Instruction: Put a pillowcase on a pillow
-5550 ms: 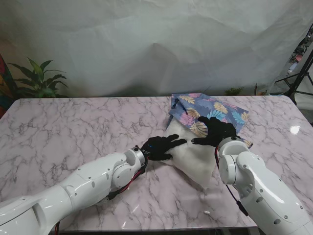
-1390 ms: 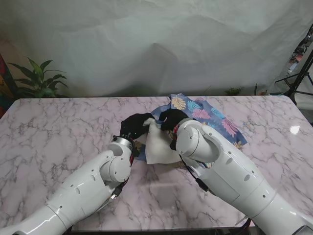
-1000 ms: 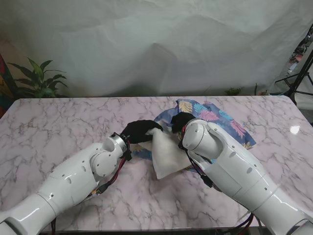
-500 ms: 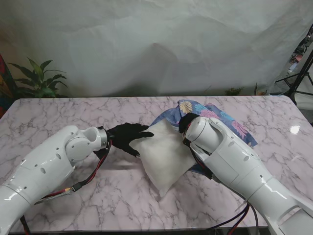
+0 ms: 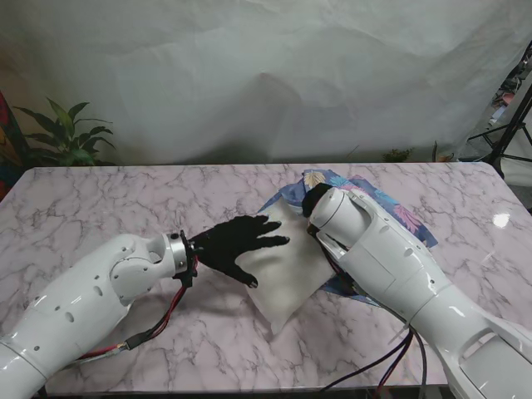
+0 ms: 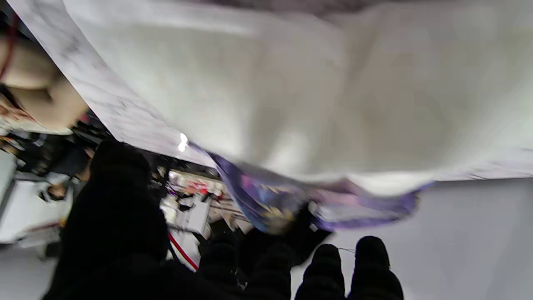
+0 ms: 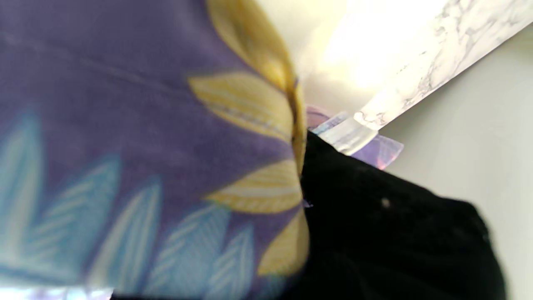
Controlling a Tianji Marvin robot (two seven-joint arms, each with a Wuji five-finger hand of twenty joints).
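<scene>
a: fingers [image 5: 268, 235] of the left hand [image 5: 237, 246] are spread flat, palm down, held above the left part of the pillow [image 5: 287, 270]. nothing pinched. left wrist view agrees: fingertips [image 6: 370, 254] apart, pillow [image 6: 291, 96] just past them.

b: and the right hand [image 5: 315, 199]?

a: mostly hidden behind its own forearm. only a black bit shows at the far edge of the pillow, where the pillowcase [image 5: 391, 214] starts. right wrist view is filled w/ leaf-print cloth [image 7: 137, 158] right against the black glove [image 7: 387, 233], so prob. holding the pillowcase edge, but can't tell how the fingers sit.

b: where's the pillow overall?

a: mid table [image 5: 100, 216], lying at an angle, near corner pointing at me. most of it is bare white. pillowcase is bunched behind and to the right, a strip showing under the pillow's right edge. so barely started imo.

b: risks?

a: 1) left hand only hovers, no grip. if the right pulls the cloth toward me, the pillow could slide or spin w/ it instead of going in. 2) if the right hand has just one layer of the opening, the cloth drags over the top and never swallows the corner. 3) soft pillow could fold at the corner and jam the opening. 4) right forearm blocks the stand's view of the opening, so a bad grab is hard to spot.
</scene>
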